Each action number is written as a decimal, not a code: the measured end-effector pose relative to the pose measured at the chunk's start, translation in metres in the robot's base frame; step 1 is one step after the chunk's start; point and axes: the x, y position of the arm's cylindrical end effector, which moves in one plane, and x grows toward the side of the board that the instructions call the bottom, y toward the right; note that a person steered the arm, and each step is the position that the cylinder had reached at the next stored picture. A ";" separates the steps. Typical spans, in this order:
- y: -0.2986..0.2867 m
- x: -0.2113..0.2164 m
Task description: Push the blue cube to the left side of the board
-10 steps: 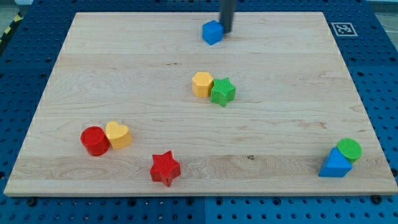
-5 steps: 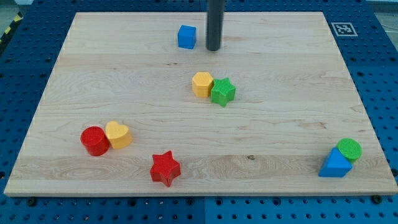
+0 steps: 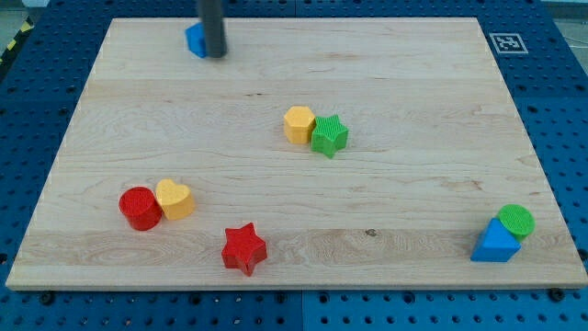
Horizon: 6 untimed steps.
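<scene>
Now my tip (image 3: 214, 54) stands near the view's top left part of the wooden board (image 3: 413, 83), which lies on the blue perforated worktop (image 3: 570, 110). It is the lower end of a straight dark rod, and there is no claw on this arm, so no open or closed state can be told. The small blue cube (image 3: 195, 39) is just at the view's left of my tip and seems to touch it; the rod hides part of the cube.

Near the middle of the board a yellow hexagonal block (image 3: 299, 123) and a green star block (image 3: 329, 135) touch each other. At the lower left a red cylinder (image 3: 140, 208) touches a yellow heart-shaped block (image 3: 175, 199), and a red star block (image 3: 243, 248) lies a little apart from them, toward the view's right and bottom. In the lower right corner a blue triangular block (image 3: 494, 243) touches a green cylinder (image 3: 516, 221). A black-and-white marker tag (image 3: 506, 42) sits at the top right corner.
</scene>
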 end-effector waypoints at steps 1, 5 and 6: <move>-0.002 -0.001; -0.013 -0.027; -0.049 -0.027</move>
